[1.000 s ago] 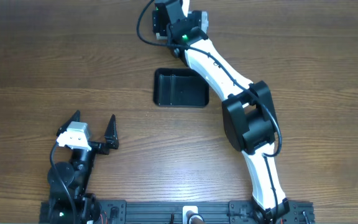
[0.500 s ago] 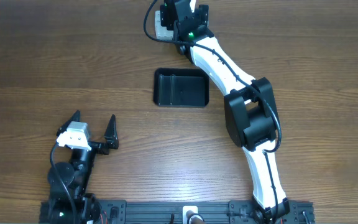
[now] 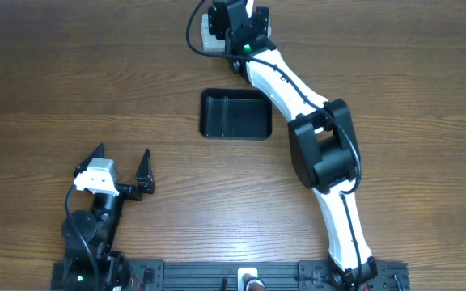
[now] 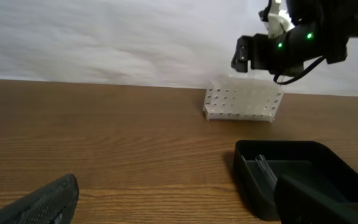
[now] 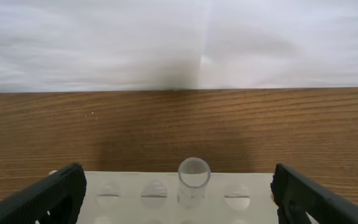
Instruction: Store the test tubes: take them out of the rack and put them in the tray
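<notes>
The clear perforated rack (image 3: 209,38) stands at the far edge of the table, also seen in the left wrist view as rack (image 4: 243,101). One clear test tube (image 5: 193,179) stands upright in the rack (image 5: 135,193). My right gripper (image 5: 178,186) is open, its fingers (image 5: 51,198) straddling that tube from above without touching it. From the left wrist view the right gripper (image 4: 272,46) hovers over the rack. The black tray (image 3: 235,115) lies in front of the rack and holds a clear tube (image 4: 265,170). My left gripper (image 3: 121,155) rests open and empty near the front left.
A white wall rises just behind the rack (image 5: 179,43). Bare wooden table (image 3: 411,89) spreads to the left and right of the tray. The right arm's links (image 3: 322,153) cross the space to the right of the tray.
The right gripper has shifted slightly up and right in the top view, settling over the rack. The left arm has stayed still.
</notes>
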`<action>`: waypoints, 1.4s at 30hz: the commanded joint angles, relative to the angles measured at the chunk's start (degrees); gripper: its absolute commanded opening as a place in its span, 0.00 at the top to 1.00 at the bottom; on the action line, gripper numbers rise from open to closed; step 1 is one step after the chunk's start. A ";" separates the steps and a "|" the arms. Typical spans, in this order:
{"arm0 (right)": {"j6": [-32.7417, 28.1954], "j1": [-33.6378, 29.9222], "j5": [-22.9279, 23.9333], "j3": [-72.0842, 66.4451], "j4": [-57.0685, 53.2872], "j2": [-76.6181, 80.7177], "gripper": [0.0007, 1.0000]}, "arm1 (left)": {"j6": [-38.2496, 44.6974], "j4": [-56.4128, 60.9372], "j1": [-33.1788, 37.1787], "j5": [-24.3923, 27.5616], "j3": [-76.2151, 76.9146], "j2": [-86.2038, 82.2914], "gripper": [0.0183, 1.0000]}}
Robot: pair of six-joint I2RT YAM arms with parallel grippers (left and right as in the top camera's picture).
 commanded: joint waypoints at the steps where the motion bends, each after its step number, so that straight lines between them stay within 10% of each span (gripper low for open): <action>1: -0.37 0.35 0.31 1.60 0.74 1.70 0.08 | -0.59 -0.09 0.42 0.92 -0.28 -0.39 0.00; 19: -1.18 0.22 0.61 1.60 1.01 1.81 0.61 | -0.59 -0.09 0.42 0.92 -0.28 -0.39 0.00; 42: -3.26 -1.20 0.83 1.60 0.81 1.81 0.73 | -0.59 -0.09 0.42 0.92 -0.28 -0.39 0.00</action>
